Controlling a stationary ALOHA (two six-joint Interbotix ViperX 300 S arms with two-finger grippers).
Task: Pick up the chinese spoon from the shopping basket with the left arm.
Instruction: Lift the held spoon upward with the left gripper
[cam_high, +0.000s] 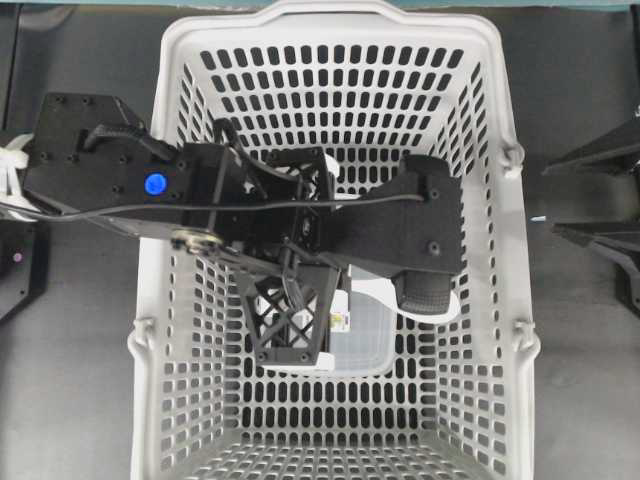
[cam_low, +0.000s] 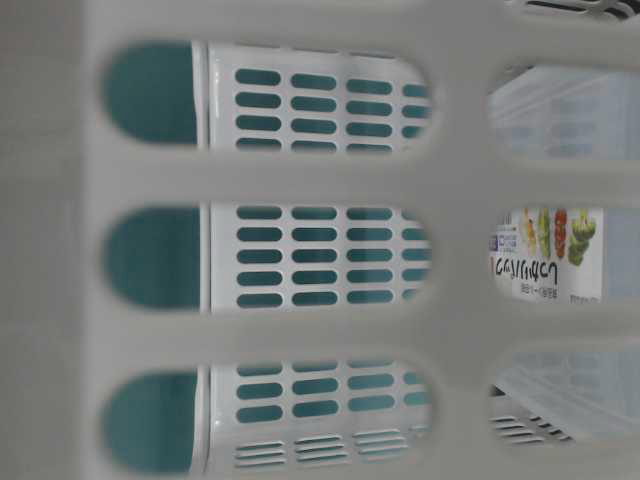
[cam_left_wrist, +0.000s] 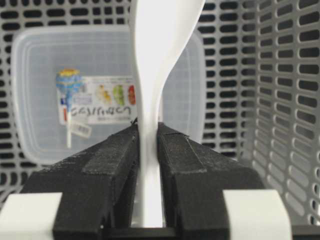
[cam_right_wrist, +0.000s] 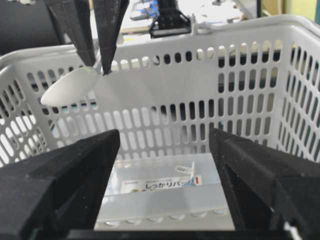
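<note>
Clear labelled container (cam_left_wrist: 107, 92), lying flat.

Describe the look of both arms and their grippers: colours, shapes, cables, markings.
The left arm is matte black with a round blue dot, black cables and lattice-patterned finger frames. The left gripper has ribbed black pads on white blocks. The right gripper shows broad, wedge-shaped black fingers, grainy in texture.

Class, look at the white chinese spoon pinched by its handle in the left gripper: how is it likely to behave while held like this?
The chinese spoon looks glossy, so it may slip between the left gripper's pads. It seems stiff: the handle holds its curve with no sag. The bowl hangs out beyond the narrow grip, so it could pivot if jolted.
</note>
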